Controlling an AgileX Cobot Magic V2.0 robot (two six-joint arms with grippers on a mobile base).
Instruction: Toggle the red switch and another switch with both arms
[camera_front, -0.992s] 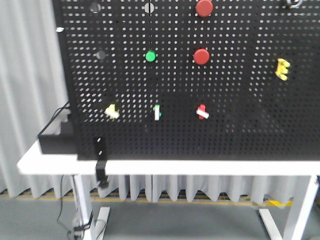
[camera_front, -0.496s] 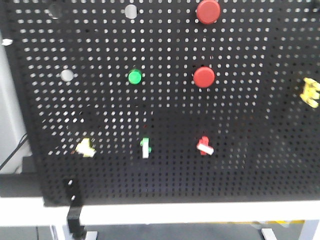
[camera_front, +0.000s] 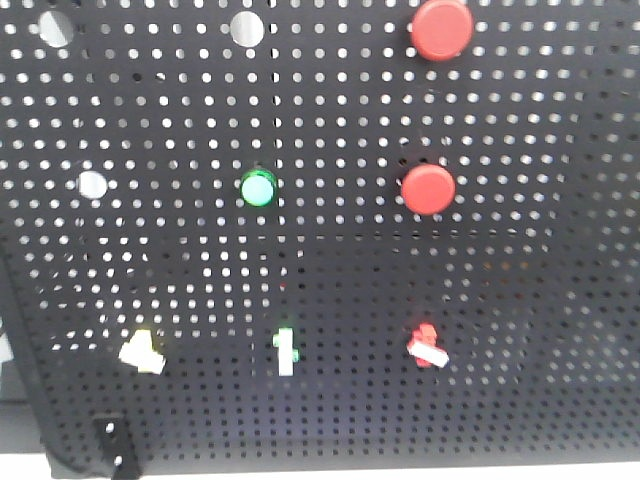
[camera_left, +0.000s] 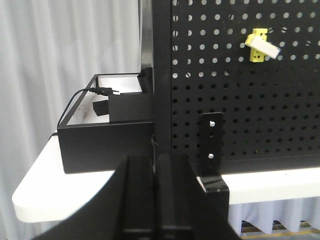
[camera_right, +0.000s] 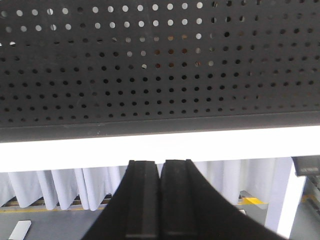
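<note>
The red switch (camera_front: 428, 345), a tiny red toggle with a white lever, sits low on the black pegboard (camera_front: 330, 110) towards the right. The pale-yellow switch (camera_front: 142, 352) is at the same height on the left; it also shows at the upper right of the left wrist view (camera_left: 261, 45). My left gripper (camera_left: 156, 162) is shut with nothing in it, low by the board's left edge, below and left of the yellow switch. My right gripper (camera_right: 160, 165) is shut and empty, below the white table edge (camera_right: 160, 145). Neither gripper appears in the front view.
A green-based toggle (camera_front: 286, 351) stands between the two switches. Above are a green round button (camera_front: 258, 188) and two big red push-buttons (camera_front: 428, 189) (camera_front: 442, 28). A black box with a cable (camera_left: 107, 140) sits left of the board, by a black bracket (camera_left: 212, 150).
The front view has closed in on the pegboard: the buttons and toggles have grown larger and slid lower, and the table's legs and all but a strip of its top have left the frame.
</note>
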